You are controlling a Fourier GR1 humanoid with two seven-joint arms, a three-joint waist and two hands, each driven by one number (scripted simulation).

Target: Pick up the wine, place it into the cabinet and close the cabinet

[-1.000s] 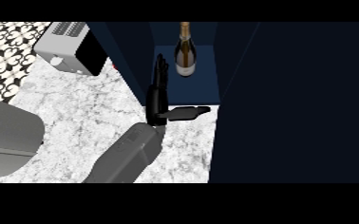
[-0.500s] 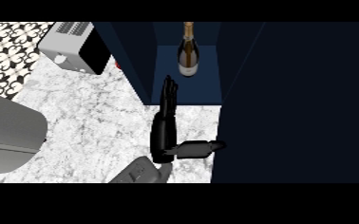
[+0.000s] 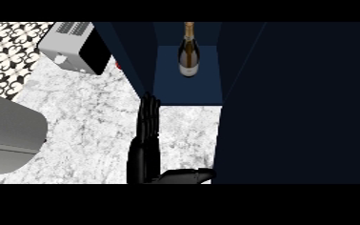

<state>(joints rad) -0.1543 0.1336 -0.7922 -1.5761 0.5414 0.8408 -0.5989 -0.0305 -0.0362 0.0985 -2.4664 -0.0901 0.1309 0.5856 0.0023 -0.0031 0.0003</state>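
Note:
The wine bottle stands upright on the blue shelf inside the open cabinet, nothing touching it. My left hand is over the marble counter, below and left of the cabinet's opening and well clear of the bottle. Its fingers are straight and point toward the cabinet, the thumb sticks out to the right, and it holds nothing. Its fingertips reach almost to the lower corner of the left cabinet door. The right cabinet door stands wide open as a large dark panel. My right hand is out of the picture.
A grey toaster sits at the back left of the marble counter. A large rounded grey shape fills the left edge. Patterned tiles show at the far left.
The left hand has drawn back from the cabinet toward the lower edge, and its forearm has slipped out of view. The bottle has stayed on the shelf.

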